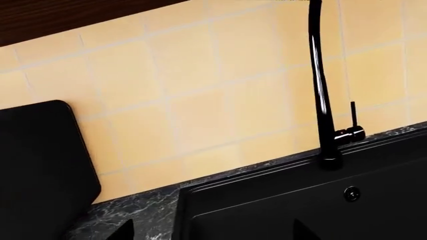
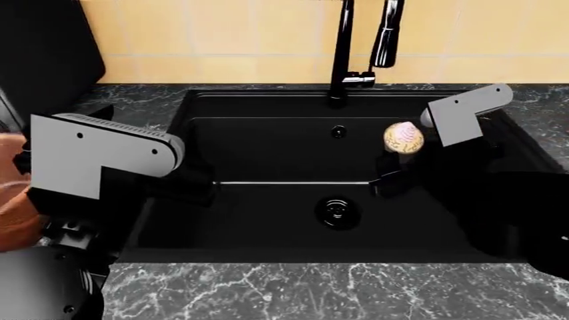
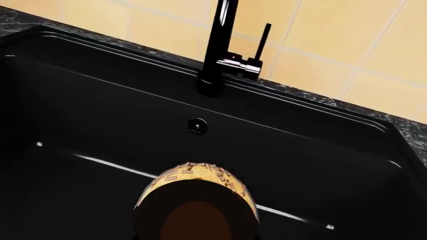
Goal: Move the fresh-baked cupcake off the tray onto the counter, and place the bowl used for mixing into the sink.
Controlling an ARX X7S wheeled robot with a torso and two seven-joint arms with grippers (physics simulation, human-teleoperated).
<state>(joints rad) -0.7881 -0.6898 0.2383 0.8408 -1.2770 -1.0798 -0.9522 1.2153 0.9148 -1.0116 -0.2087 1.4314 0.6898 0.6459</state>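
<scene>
Pink-frosted cupcake (image 2: 404,138) sits clamped in the right fingers (image 2: 388,175) above the sink (image 2: 266,230); left fingers' state unclear.

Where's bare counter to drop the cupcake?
The right gripper holds the cupcake over the sink. Bare counter: the front strip below the sink, and right of the sink. Left side is crowded by the left arm.

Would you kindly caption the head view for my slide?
Right gripper holds the cupcake above the sink.
</scene>
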